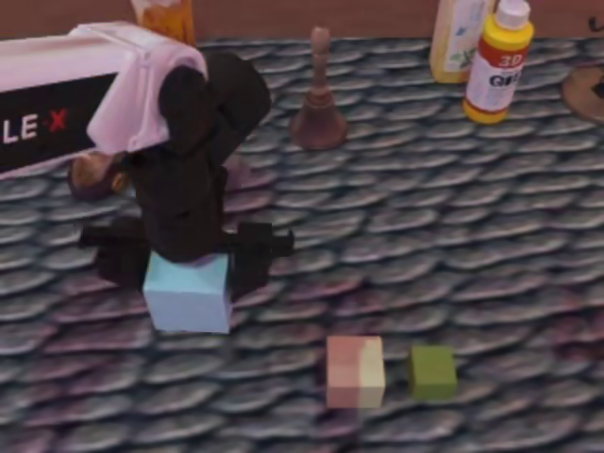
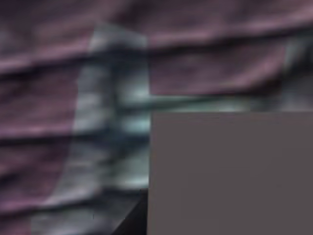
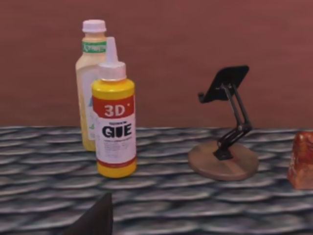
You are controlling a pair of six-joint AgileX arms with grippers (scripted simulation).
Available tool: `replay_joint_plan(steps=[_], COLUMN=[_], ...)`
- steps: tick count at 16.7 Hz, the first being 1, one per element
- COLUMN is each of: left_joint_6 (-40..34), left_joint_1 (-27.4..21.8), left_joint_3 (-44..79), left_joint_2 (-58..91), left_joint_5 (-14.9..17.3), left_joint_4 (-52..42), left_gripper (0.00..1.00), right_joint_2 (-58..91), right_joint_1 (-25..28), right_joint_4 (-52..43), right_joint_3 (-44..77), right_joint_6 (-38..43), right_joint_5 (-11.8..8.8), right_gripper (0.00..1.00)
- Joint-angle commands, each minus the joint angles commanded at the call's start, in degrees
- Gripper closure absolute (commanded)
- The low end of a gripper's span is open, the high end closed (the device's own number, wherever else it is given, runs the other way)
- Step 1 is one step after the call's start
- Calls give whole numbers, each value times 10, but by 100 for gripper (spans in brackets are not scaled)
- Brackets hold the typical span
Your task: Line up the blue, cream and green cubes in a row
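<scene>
Left gripper straddles the blue cube, apparently clasping it, left of the cream cube and green cube, which already sit side by side; blue presumably joins their row

So the biggest cube sits left of the table's middle, with the left gripper straddling it from above. The mid-sized cube is nearer the front edge, off to its right, and the smallest cube is just beside that one on the right, apart from it. A bell stands toward the back edge, about centre. Two bottles crowd the back right, one in front of the other, and a phone stand is to their right by the right edge.
</scene>
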Motion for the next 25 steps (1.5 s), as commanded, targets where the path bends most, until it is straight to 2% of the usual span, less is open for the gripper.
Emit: replay_joint_plan(steps=[2,5,11,18,23,25], left_joint_6=[-63,-111,-113,-114,-114,-114], left_joint_1=[-34,-65,-66,-67,-68,-68], left_joint_3=[-20,-39,-46,-132,-142,-142], left_joint_2=[-23,-48,-45,1,7,7], left_joint_5=[0,0,0,0,1,1], left_joint_4=[-1,0,10,145,158,158], left_gripper=[100,100,100,100,100,85], right_joint_2=[0,0,0,0,0,0], right_joint_1=[0,0,0,0,0,0], right_joint_4=[0,0,0,0,0,0], right_joint_3=[0,0,0,0,0,0], right_joint_6=[0,0,0,0,0,0], right_joint_5=[0,0,0,0,0,0], right_gripper=[0,0,0,0,0,0])
